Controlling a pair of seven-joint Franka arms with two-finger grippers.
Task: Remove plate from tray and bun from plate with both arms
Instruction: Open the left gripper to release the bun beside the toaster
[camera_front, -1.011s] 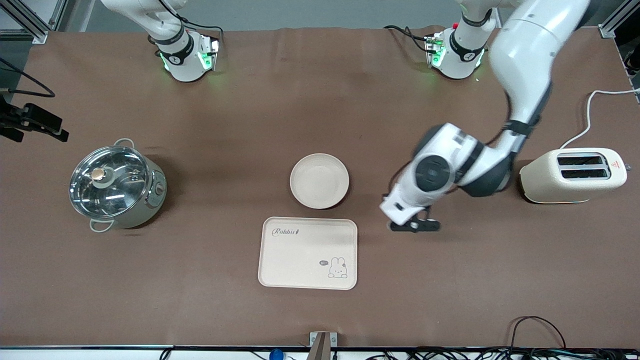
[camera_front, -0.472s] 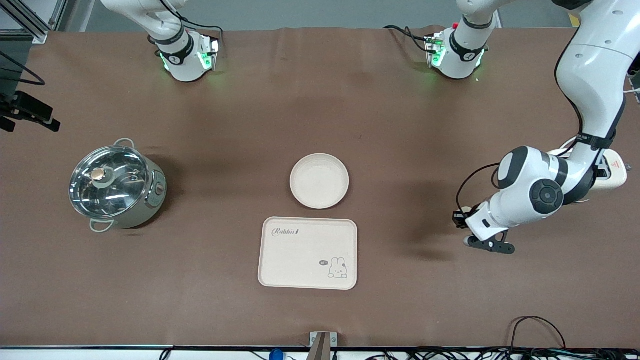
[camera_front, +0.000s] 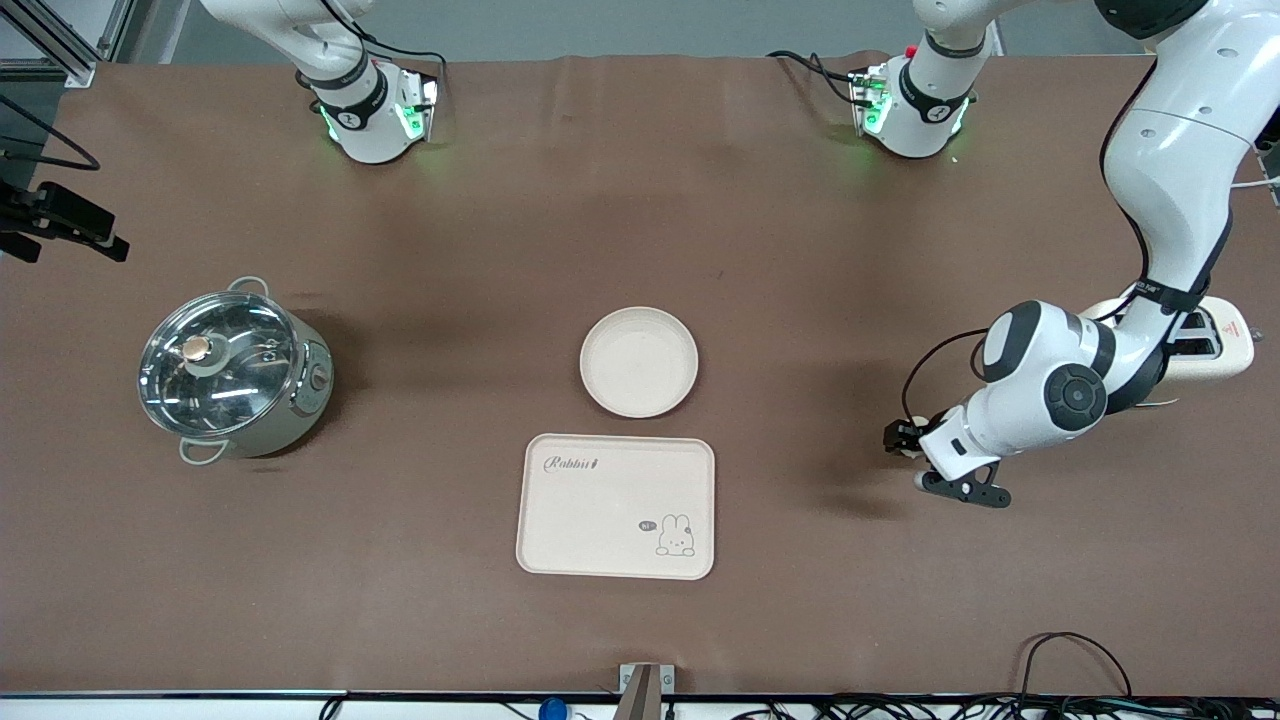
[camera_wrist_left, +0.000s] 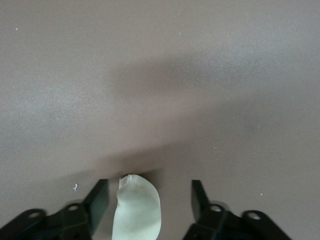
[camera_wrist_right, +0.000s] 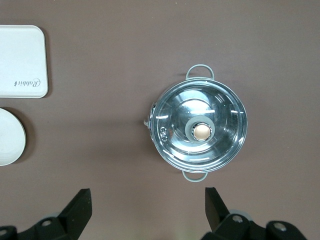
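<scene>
Brown tabletop fills the left wrist view, where the left gripper (camera_wrist_left: 148, 187) hangs low over bare table toward the left arm's end, near the cream toaster (camera_front: 1218, 347). Its jaws are spread wider than the bun (camera_wrist_left: 136, 210), which sits between them nearer one finger with a gap to each. The plate (camera_front: 639, 361) rests mid-table, just farther from the front camera than the rabbit tray (camera_front: 615, 441). The right gripper (camera_wrist_right: 147, 210) waits, jaws parted, high over the glass-lidded pot (camera_front: 235, 372).
</scene>
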